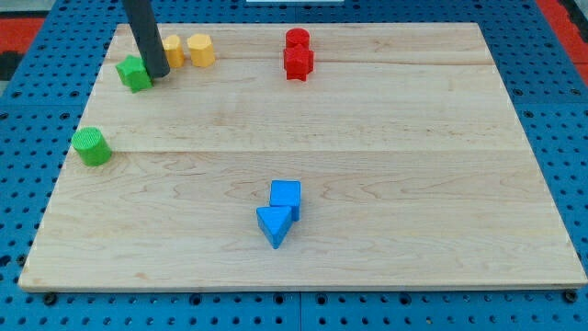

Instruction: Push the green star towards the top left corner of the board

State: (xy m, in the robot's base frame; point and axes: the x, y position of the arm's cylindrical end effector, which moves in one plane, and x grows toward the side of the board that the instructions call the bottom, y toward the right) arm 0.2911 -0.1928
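Note:
The green star (134, 73) lies near the top left corner of the wooden board (386, 138). My dark rod comes down from the view's top, and my tip (159, 74) rests on the board right against the star's right side. The rod partly hides a yellow block (173, 50) just behind it.
A second yellow block (201, 49) sits right of the first at the top. A green cylinder (92, 146) stands at the left edge. A red cylinder (297, 39) and a red block (299, 62) touch at top centre. A blue cube (286, 197) and a blue triangle (273, 225) touch at lower centre.

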